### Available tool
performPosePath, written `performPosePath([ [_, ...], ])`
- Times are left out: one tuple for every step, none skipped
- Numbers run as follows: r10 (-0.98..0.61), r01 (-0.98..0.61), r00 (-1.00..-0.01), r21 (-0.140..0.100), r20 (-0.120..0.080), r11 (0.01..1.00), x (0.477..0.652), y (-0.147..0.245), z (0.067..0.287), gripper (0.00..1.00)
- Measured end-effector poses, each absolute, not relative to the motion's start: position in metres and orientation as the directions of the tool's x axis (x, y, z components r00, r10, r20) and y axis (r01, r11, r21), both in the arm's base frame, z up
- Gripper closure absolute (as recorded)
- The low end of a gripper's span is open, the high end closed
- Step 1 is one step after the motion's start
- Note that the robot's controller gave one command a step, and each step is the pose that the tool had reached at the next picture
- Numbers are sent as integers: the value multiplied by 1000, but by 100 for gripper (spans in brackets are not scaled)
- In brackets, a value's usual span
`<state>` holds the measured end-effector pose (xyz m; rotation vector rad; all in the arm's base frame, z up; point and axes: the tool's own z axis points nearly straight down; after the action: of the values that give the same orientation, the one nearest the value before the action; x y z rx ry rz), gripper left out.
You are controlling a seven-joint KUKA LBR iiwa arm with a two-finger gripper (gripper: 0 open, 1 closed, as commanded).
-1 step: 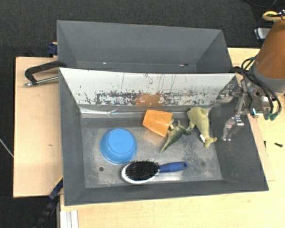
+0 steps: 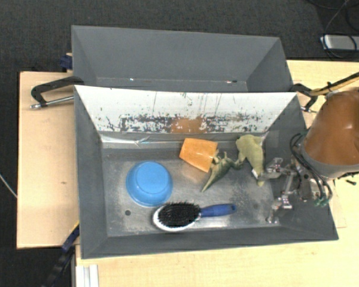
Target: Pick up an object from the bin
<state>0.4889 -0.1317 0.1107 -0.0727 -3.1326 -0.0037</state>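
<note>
Hanging low at the right end of the bin [image 2: 88, 184], the gripper [image 2: 280, 187] sits just above the floor under the arm's orange cover. I cannot tell whether it is spread or pressed together, and I can make out nothing in its grasp. The step in hand looks like the reach, with no pick made yet. Nearest to it is a limp yellow-green piece [image 2: 251, 151] at the back right of the floor, just beside the gripper on its left; I cannot tell if the two touch. A green dinosaur [image 2: 218, 169] lies just left of that piece, near an orange cup [image 2: 198, 153] on its side by the back wall. Well apart from the gripper, a blue bowl [image 2: 148, 183] stands at the left, and a brush [image 2: 188, 214] with a blue handle lies along the front wall. If the yellow-green piece is the aim, the next move calls for a short shift to the left and toward the back, so the gripper straddles it before closing. The right wall is close and the piece looks soft, so a shallow grip could slip off; the dinosaur beside it might get nudged.
</note>
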Motion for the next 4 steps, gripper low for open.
performPosePath([
  [92, 92, -996, -16, 5, 996, 531, -39, 80, 0],
  [51, 51, -999, -1, -12, 999, 495, 17, 75, 0],
  [49, 49, -999, 2, -19, 999, 497, 18, 75, 100],
  [36, 36, -999, 5, -12, 999, 500, 73, 178, 100],
])
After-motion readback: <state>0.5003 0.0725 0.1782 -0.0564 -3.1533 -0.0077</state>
